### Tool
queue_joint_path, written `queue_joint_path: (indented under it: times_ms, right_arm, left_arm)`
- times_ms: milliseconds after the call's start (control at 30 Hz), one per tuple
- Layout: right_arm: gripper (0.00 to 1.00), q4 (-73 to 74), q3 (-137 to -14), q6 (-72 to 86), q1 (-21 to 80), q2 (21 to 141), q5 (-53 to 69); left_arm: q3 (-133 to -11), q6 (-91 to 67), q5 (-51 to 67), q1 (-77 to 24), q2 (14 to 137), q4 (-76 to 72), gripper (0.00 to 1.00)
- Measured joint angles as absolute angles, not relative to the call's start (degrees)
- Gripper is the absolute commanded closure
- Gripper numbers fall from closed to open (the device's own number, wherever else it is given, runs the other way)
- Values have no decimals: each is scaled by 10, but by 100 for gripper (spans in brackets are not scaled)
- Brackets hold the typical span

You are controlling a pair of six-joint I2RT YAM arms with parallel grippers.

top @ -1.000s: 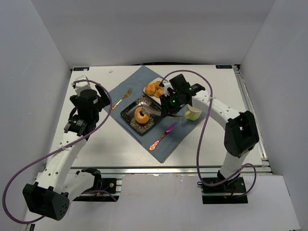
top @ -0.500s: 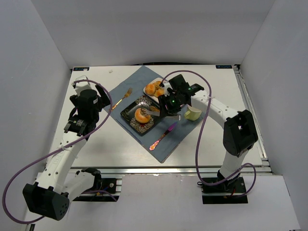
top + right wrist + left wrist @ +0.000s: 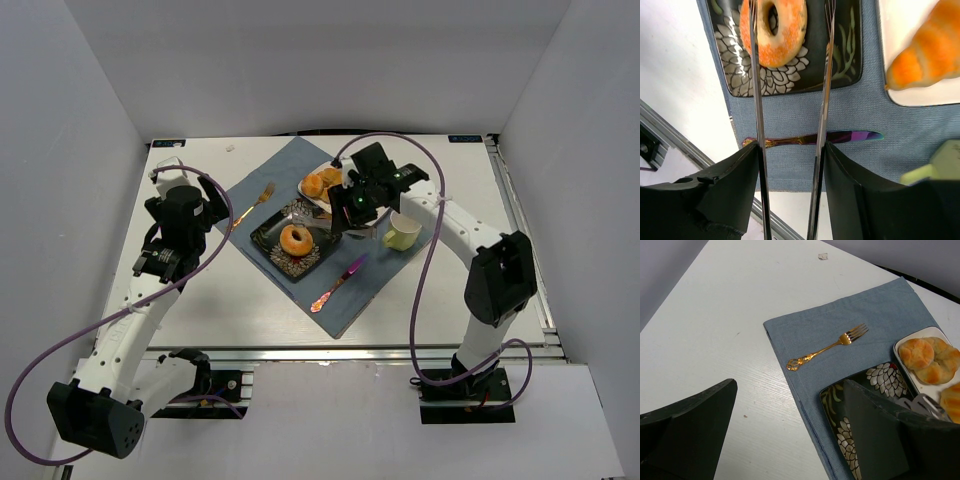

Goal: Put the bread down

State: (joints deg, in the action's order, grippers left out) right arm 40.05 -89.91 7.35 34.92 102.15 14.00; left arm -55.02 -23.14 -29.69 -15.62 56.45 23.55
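From above, the bread (image 3: 295,240) lies flat on the dark plate (image 3: 262,235). Left wrist: left gripper (image 3: 790,390) wide, empty, beside that plate. Right wrist: right gripper (image 3: 790,150) part open over the plate, one blade (image 3: 756,100) crossing the bread; I'd lift straight, without nudging it

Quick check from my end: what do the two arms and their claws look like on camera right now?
The left arm and right arm have white links with black joint housings, and a purple cable loops along each. The right arm's wrist shows small green lights. The left claw and right claw have black, wedge-shaped fingers.
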Motion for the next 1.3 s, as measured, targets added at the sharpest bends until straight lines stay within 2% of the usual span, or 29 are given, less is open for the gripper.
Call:
queue_joint_path:
  times_ms: [267, 367, 533, 700, 933, 1300]
  right_arm:
    - [42, 437, -992, 77, 343, 1000, 87]
    - [43, 435, -1035, 82, 312, 981, 59]
    - [44, 392, -1044, 79, 184, 941, 24]
    - [42, 311, -994, 60, 55, 938, 3]
    - [42, 208, -984, 36, -20, 1056, 6]
    - [41, 139, -989, 24, -48, 1266, -29]
  left_arm:
    - [-550, -231, -296, -156, 564, 235, 2]
    - [-550, -231, -296, -156, 564, 234, 2]
    - [-550, -231, -293, -156, 567, 229, 2]
    - [-550, -231, -284, -156, 575, 223, 2]
    - [-550, -237, -263, -156, 572, 243, 2]
    - [-552, -272, -251, -156, 558, 288, 2]
